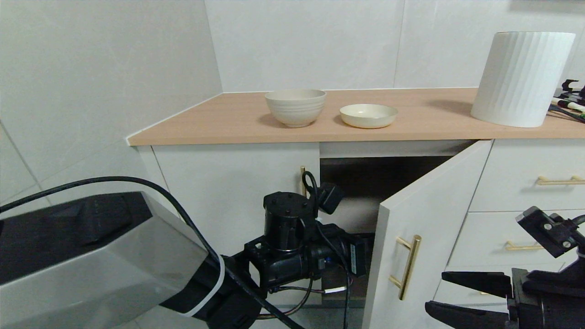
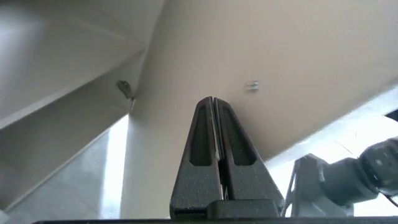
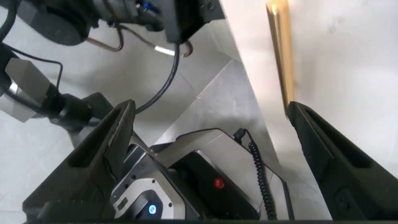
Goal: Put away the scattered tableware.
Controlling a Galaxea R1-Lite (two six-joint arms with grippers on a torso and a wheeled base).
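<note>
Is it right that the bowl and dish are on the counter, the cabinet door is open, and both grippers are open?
Not quite: the left gripper is shut, as the left wrist view shows; only the right gripper is open. The bowl and dish are on the counter, and the cabinet door is open.

Ribbed white canister (image 1: 522,77) (pens (image 1: 569,106) beside)

Cream ribbed bowl (image 1: 295,107) upright on wooden countertop (image 1: 219,121); shallow cream dish (image 1: 368,115) just beside it

No text, label, number or sign can be read.
</note>
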